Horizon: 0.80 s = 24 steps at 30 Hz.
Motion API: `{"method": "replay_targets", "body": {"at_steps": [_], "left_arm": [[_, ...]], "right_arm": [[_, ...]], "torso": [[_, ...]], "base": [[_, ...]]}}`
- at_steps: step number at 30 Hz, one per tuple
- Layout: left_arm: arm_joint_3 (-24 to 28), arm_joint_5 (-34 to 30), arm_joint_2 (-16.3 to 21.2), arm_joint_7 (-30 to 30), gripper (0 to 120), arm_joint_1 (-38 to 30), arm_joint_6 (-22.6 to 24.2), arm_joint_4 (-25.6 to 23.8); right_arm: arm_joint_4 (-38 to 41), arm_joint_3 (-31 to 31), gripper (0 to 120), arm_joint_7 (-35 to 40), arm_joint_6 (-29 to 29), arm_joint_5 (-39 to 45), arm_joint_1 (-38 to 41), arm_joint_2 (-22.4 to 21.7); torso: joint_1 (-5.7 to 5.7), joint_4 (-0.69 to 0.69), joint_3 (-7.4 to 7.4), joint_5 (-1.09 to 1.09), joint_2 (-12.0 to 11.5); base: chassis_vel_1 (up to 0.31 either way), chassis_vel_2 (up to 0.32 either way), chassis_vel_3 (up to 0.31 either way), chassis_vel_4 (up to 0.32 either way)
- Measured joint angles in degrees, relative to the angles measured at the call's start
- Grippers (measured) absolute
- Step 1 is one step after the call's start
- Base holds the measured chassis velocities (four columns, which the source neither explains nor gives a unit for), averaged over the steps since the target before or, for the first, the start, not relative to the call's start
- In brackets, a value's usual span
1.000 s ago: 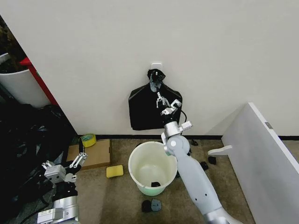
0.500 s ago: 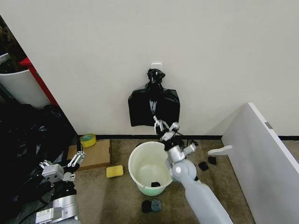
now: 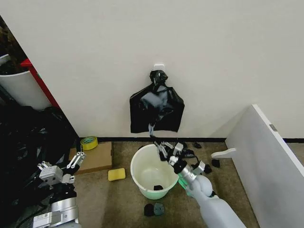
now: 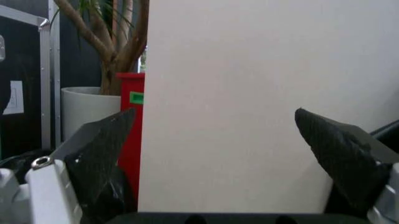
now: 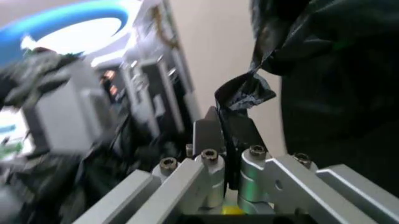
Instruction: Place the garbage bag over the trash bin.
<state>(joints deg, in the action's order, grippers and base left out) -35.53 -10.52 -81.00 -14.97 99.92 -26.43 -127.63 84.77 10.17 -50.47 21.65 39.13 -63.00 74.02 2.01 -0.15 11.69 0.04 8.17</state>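
Note:
A bundle of black bags (image 3: 156, 110) hangs from a wall hook. From its lower edge a thin strip of the garbage bag (image 3: 152, 129) stretches down to my right gripper (image 3: 160, 145), which is shut on it just above the far rim of the trash bin (image 3: 134, 164). The bin is cream-white with a pale green base and stands upright on the floor. The right wrist view shows the gripper (image 5: 225, 125) clamping a crinkled black corner of the bag (image 5: 242, 95). My left gripper (image 3: 60, 167) is low at the left, open and holding nothing; its own view shows it (image 4: 212, 154) facing the wall.
A small dark object (image 3: 158, 187) lies inside the bin. On the floor are a yellow sponge (image 3: 116, 174), a cardboard piece (image 3: 95, 157), a tape roll (image 3: 89, 142) and dark scraps (image 3: 154, 209). A heap of black plastic (image 3: 26, 142) fills the left. A white board (image 3: 266, 161) leans at the right.
My right gripper has come down from the hanging bundle to just above the bin's rim, drawing a strip of black bag with it. The bundle has shifted and spread. The left arm rose slightly.

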Motion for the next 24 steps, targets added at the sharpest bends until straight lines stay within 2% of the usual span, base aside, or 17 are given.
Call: {"method": "replay_targets", "body": {"at_steps": [5, 8, 24], "left_arm": [[-0.11, -0.04, 0.12, -0.12, 100, -0.01, 0.07, -0.17], [-0.18, -0.08, 0.2, -0.17, 100, -0.04, 0.13, -0.18], [-0.24, -0.73, 0.65, -0.22, 100, -0.48, 0.47, 0.04]], "right_arm": [[-4.05, 2.68, 0, -8.8, 2.45, -6.63, -0.27, -0.14], [-5.4, 3.47, 0, -11.08, 3.49, -8.88, -0.23, -0.25], [-9.09, 5.86, 0, -17.52, 7.72, -15.98, -0.72, -1.93]], "torso": [[0.0, 0.0, 0.0, 0.01, 0.0], [0.01, 0.0, 0.0, 0.0, 0.0], [0.01, 0.0, 0.0, 0.0, 0.0]], "base": [[0.0, 0.0, 0.0, 0.0], [0.0, 0.0, 0.0, 0.0], [0.0, 0.0, 0.0, 0.0]]}}
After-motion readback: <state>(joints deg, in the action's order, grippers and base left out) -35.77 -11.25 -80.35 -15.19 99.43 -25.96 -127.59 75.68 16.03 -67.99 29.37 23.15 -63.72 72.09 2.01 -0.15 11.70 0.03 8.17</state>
